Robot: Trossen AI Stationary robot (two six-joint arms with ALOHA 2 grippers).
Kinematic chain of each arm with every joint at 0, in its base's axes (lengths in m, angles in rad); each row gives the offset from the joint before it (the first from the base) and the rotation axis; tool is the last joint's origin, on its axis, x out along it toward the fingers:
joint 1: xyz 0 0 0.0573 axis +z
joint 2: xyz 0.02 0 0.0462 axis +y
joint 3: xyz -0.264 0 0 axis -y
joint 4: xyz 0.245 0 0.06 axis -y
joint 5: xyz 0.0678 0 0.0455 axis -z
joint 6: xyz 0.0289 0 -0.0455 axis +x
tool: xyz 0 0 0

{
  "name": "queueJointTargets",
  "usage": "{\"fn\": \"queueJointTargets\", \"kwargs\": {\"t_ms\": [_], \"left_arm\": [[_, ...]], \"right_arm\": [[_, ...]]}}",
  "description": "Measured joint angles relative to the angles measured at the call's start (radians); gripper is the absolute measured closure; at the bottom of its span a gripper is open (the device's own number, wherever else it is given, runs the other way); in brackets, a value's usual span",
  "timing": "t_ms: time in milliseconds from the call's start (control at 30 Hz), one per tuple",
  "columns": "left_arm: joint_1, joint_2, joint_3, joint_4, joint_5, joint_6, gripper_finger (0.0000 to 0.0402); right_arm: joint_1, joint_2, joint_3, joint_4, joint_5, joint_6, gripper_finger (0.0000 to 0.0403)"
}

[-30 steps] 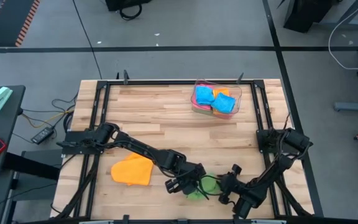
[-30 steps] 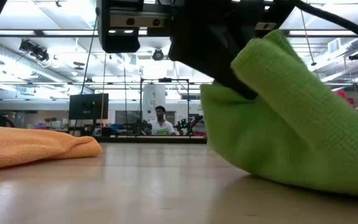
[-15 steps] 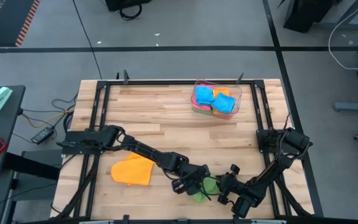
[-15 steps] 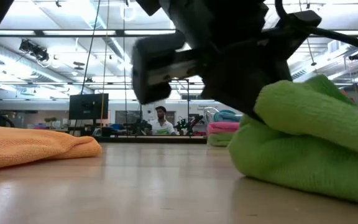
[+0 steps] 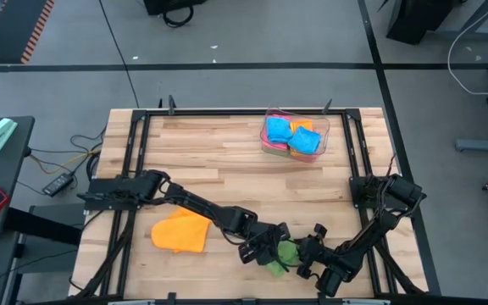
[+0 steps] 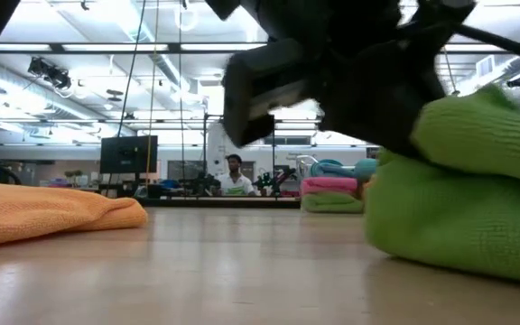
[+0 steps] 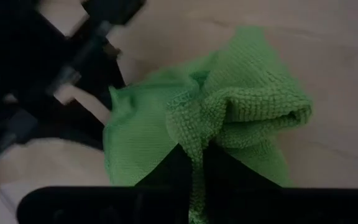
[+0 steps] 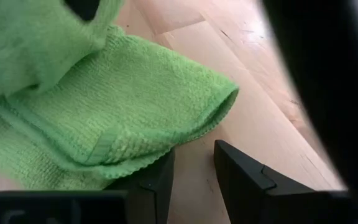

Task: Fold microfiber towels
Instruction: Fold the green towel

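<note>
Pinching green towel at table's front edge

Left gripper (image 7: 194, 163) clamped on bunched green towel (image 5: 285, 253), fold draped over itself. Right gripper (image 8: 192, 167) just beside, fingers narrowly parted, gripping nothing visible. Orange towel (image 5: 181, 232) flat nearby; more towels in tray (image 5: 324, 127).

Low view: green towel (image 6: 468, 217) cut off at right edge, top in front of blurred dark arm, upper centre. Orange towel (image 6: 48, 212) cut off at left edge. High view: green towel mostly covered by both arms, lower centre.
</note>
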Motion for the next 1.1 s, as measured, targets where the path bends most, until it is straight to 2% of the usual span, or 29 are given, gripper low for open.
{"fn": "queueJointTargets", "kwargs": {"t_ms": [300, 700, 900, 1100], "left_arm": [[0.009, -0.036, 0.003, -0.001, -0.001, -0.032, 0.0372], [0.026, -0.034, 0.003, 0.026, 0.004, -0.067, 0.0326], [0.032, -0.034, -0.014, 0.109, 0.004, -0.177, 0.0285], [0.045, -0.034, -0.071, 0.203, -0.011, -0.268, 0.0262]], "right_arm": [[0.0, 0.0, 0.0, 0.0, -0.002, -0.014, 0.0277], [0.0, 0.001, -0.001, 0.004, 0.002, -0.014, 0.0277], [0.0, 0.001, -0.001, 0.005, 0.003, -0.014, 0.0277], [0.0, 0.002, -0.001, 0.005, 0.004, 0.01, 0.0277]]}}
